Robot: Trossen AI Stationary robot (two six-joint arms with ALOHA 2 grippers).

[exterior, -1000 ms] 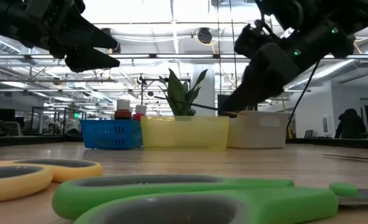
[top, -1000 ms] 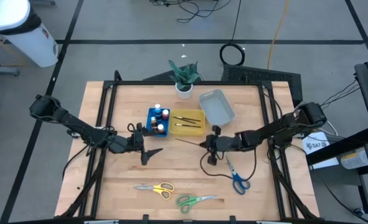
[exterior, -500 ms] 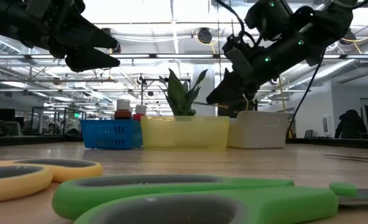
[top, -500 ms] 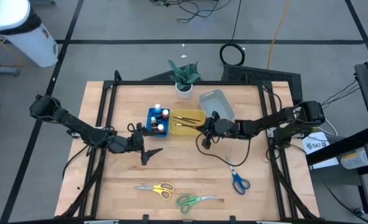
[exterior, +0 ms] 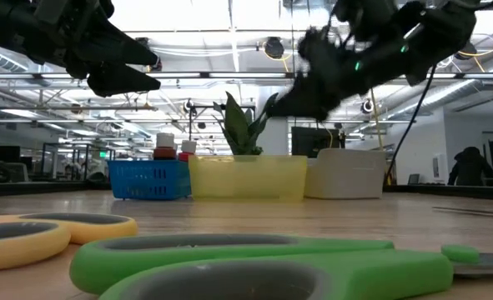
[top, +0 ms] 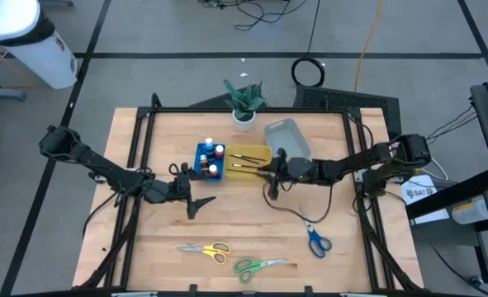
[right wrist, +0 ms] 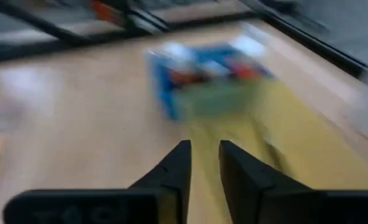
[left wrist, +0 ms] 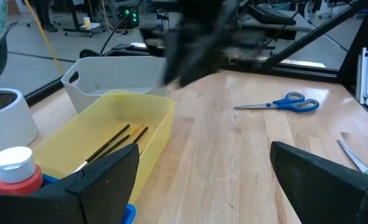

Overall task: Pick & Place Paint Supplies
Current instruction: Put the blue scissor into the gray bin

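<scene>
Just beneath the right claw (top: 266,170) sits the yellow tray (top: 249,162) with the brushes (left wrist: 117,140) lying inside; its fingers stand a narrow slit apart, and nothing shows between them — a drop looks just made, by my reading. Beyond the tray from that claw, the blue tray (top: 210,161) holds the bottles (top: 212,152). So bottles and brushes look sorted. Left to do — three scissors on the surface (top: 326,132): the blue (top: 314,238) in front of the right claw, the yellow (top: 208,249) and green (top: 257,266) near the front edge. Left claw (top: 201,203) hangs spread wide, empty, beside the blue tray.
</scene>
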